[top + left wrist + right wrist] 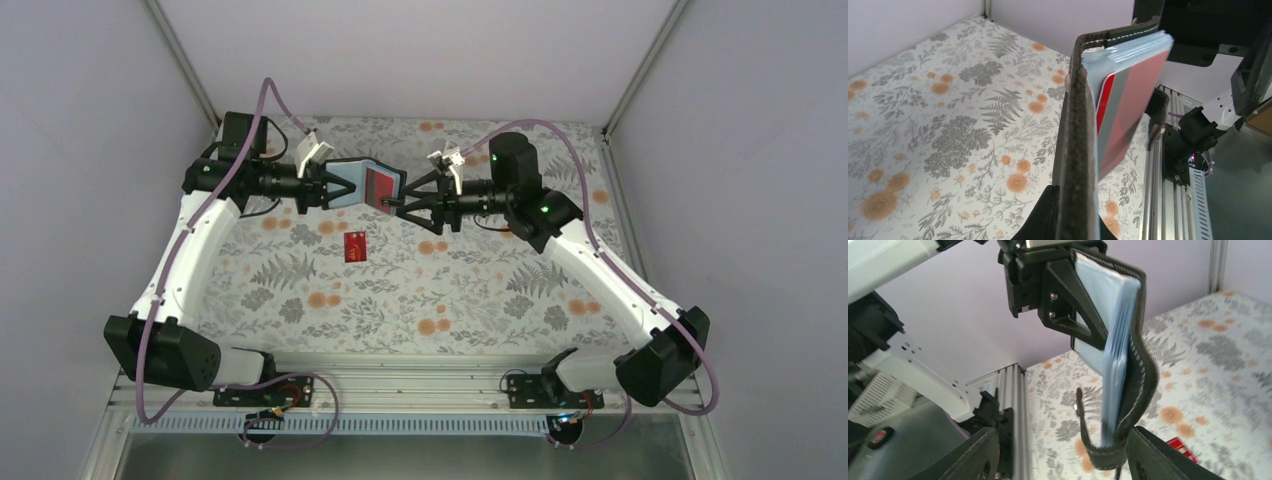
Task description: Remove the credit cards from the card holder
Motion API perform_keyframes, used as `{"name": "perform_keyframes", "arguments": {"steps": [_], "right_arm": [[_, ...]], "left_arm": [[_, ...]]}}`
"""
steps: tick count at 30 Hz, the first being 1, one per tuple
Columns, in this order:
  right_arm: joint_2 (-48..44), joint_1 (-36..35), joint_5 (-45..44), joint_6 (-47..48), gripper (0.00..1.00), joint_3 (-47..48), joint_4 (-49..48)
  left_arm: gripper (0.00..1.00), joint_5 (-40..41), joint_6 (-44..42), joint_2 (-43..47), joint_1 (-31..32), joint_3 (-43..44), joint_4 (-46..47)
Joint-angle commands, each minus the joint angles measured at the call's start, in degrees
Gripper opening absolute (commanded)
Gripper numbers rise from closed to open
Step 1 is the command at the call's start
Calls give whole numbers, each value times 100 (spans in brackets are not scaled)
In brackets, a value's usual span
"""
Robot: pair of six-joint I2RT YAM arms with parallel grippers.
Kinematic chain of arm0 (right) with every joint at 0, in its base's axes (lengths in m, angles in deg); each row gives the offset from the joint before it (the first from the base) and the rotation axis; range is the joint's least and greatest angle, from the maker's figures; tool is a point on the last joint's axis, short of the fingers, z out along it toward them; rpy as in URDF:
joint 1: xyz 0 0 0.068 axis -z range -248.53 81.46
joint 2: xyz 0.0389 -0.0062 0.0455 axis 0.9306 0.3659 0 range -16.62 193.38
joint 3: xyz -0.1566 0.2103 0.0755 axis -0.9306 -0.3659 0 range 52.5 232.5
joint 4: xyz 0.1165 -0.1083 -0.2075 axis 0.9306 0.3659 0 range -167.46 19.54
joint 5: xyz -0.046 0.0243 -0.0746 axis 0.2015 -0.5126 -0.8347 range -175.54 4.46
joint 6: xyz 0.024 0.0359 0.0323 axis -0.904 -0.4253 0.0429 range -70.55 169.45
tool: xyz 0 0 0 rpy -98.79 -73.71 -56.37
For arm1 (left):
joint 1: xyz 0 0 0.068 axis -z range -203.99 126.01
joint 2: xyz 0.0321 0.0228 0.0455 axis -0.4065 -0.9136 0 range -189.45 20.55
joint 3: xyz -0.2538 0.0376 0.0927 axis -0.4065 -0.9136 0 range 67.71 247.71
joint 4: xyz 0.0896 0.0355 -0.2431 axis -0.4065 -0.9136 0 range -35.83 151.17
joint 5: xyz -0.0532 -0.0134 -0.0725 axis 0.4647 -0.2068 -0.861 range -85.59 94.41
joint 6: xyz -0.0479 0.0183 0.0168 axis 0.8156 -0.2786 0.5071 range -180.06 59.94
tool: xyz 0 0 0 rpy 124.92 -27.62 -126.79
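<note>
1. Desk [470, 290] carries one loose red card [355, 246], at the holder's 6 o'clock; leave it.
2. Left jaws clamp the open card holder [352, 178] aloft; grip it firmly.
3. Right jaws, apart at its 3 o'clock, should pinch only the tucked red card [381, 187], not the flap now between them, then pull straight.

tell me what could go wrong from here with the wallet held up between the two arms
1. Only the left gripper is shut on the card holder, which hangs in the air above the table. If that grip slips, the holder will probably fall.
2. The right gripper stands open around the holder's black edge. Closing here may pinch the cover rather than the red card showing in its pocket.
</note>
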Motion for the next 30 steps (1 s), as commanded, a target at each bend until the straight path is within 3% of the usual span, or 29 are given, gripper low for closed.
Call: {"name": "perform_keyframes", "arguments": {"steps": [1, 9, 11, 15, 18, 21, 25, 28, 30], "right_arm": [[-63, 9, -163, -294, 61, 3, -606], [415, -29, -549, -594, 48, 241, -741], [442, -28, -497, -642, 39, 224, -811], [393, -23, -434, -624, 5, 153, -865], [391, 11, -349, -630, 4, 148, -768], [379, 46, -203, -648, 4, 170, -589], [356, 74, -420, -777, 4, 181, -300], [463, 105, -950, -1001, 4, 293, 52], [699, 100, -1847, -1220, 4, 582, 593]], "left_arm": [[2, 5, 180, 42, -6, 34, 94], [3, -304, -6, 127, -6, 27, -5], [2, -324, -64, 139, -6, 9, -57], [2, -373, -182, 82, -11, 44, -265], [3, -517, -318, 68, -65, 67, -411], [19, -500, -299, 105, -281, 70, -554], [55, 10, 129, 227, -888, -18, -313], [61, 1024, 745, 47, -1504, 7, -98], [62, 1077, 886, -4, -1861, 145, -51]]}}
